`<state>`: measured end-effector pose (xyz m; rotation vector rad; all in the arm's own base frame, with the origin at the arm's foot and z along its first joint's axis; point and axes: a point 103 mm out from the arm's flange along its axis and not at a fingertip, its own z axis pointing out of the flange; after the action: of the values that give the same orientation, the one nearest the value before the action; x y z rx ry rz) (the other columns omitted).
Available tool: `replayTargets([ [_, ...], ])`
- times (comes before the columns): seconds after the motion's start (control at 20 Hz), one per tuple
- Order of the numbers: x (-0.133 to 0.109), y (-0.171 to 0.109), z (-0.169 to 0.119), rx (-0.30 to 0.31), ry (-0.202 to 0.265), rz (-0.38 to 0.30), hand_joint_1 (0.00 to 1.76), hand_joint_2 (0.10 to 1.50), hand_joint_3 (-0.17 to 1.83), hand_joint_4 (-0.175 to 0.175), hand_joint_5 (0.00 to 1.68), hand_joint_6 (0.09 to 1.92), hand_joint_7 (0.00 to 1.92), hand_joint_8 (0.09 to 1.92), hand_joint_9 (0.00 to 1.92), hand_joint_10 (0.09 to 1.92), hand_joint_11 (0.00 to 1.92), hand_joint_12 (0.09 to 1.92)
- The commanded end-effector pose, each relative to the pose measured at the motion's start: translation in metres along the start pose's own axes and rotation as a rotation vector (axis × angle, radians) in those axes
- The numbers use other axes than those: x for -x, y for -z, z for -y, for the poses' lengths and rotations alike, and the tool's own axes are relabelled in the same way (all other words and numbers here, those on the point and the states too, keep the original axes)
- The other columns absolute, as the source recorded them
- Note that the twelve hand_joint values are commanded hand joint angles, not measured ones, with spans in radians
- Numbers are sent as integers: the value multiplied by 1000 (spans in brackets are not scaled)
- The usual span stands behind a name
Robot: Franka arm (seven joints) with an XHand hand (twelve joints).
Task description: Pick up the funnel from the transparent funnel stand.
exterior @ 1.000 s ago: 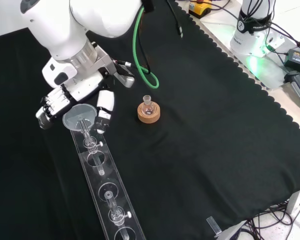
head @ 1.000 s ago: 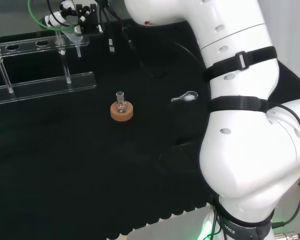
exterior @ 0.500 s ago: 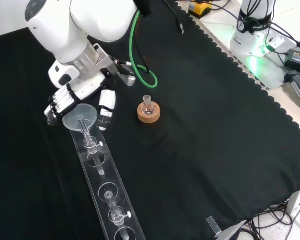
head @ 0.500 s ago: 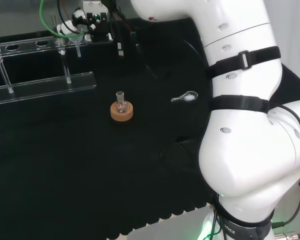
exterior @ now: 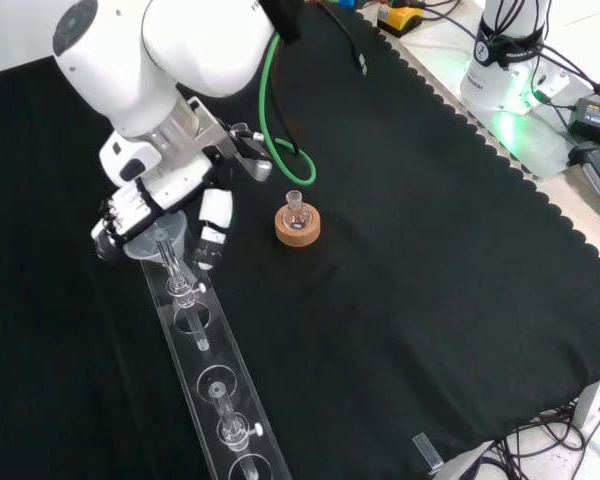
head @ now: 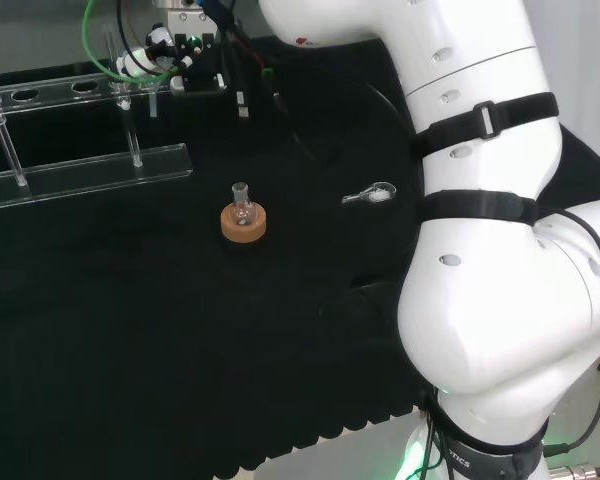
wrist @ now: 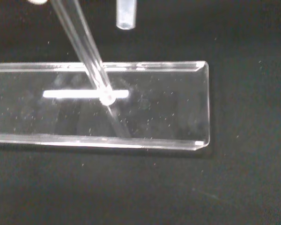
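Glossy white arm (head: 480,200), black straps, black-and-white hand (exterior: 145,205), green cable (exterior: 270,100)

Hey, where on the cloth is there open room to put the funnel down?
Bare cloth spreads from the corked flask to the scalloped edge, and in front of the flask beside the stand. It is crowded at the stand's top end, where the hand surrounds the funnel.

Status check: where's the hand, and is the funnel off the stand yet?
Hand over funnel, fingers flanking it. Funnel seated in transparent stand. Nothing in the way.
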<state>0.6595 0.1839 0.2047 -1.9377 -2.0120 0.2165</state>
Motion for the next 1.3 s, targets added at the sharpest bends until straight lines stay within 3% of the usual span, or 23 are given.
replayTargets([
  [0.05,12,6,1,51,4,30,96,875,61,-18,0,87,0,87,12,87,0,935],
  [0.15,10,7,0,76,7,37,89,880,53,-25,0,87,0,87,70,167,51,1338],
  [0.2,12,10,1,98,2,50,89,885,48,-29,0,87,3,87,57,393,131,1435],
  [0.3,12,13,1,148,16,69,110,895,45,-53,49,87,107,185,224,774,455,1414],
  [0.35,12,14,2,170,24,73,124,900,45,-66,85,87,105,403,320,865,590,1375],
  [0.4,10,15,1,201,38,81,140,905,47,-79,126,87,111,618,423,911,711,1338],
  [0.5,13,15,3,287,64,91,235,933,63,-133,287,87,312,960,820,938,1121,1212],
  [0.6,12,16,1,324,60,105,315,952,77,-163,423,93,504,1132,1095,960,1381,1158],
  [0.75,6,13,-6,386,82,140,414,967,89,-175,552,210,735,1269,1333,1045,1616,1203],
  [0.8,2,12,-9,404,92,155,445,967,93,-175,550,325,791,1296,1380,1075,1668,1215],
  [0.9,-3,12,-6,538,126,235,593,969,102,-175,641,700,1029,1351,1559,1092,1807,1240],
  [1.0,-4,14,-4,615,150,266,735,962,107,-175,823,870,1229,1335,1712,1056,1888,1245],
  [1.05,-4,15,-3,641,160,275,794,955,111,-175,907,877,1300,1303,1765,1033,1905,1252],
  [1.1,-5,21,1,684,181,289,922,937,151,-104,1025,813,1384,1241,1816,1002,1913,1263],
  [1.15,-5,26,5,720,197,304,1027,876,256,-66,1135,724,1462,1165,1857,954,1918,1273],
  [1.3,-6,49,23,839,268,297,1189,645,619,-153,1356,507,1628,975,1913,852,1920,1284],
])
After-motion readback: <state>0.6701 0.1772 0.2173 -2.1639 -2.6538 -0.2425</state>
